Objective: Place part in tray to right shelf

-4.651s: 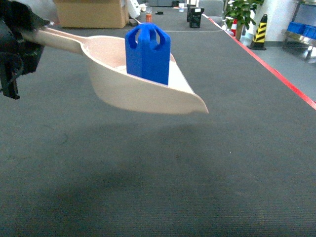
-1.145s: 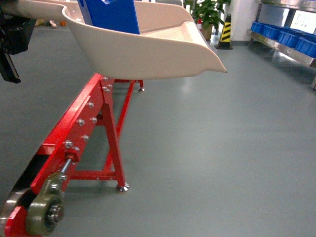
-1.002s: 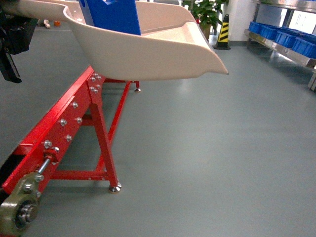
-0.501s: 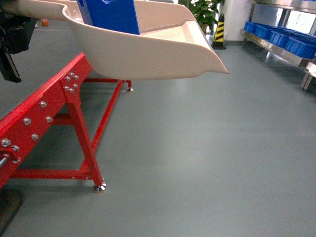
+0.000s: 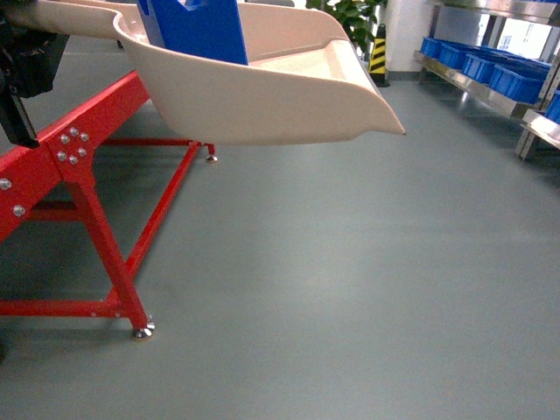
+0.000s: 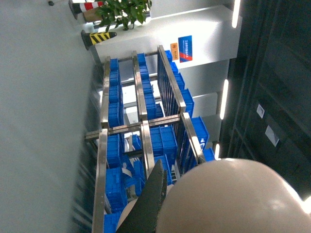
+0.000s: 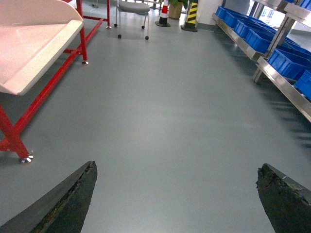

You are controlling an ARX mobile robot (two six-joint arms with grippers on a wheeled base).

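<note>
The left gripper (image 5: 19, 79) shows as a dark body at the upper left edge of the head view, raised high and gripping the handle of a scoop (image 5: 262, 96) that juts out to the right; its fingers are hidden, though one dark finger (image 6: 150, 199) lies against the scoop in its wrist view. The right gripper (image 7: 177, 199) points forward and down at the floor, its two dark fingertips (image 7: 68, 204) spread wide apart with nothing between them.
</note>
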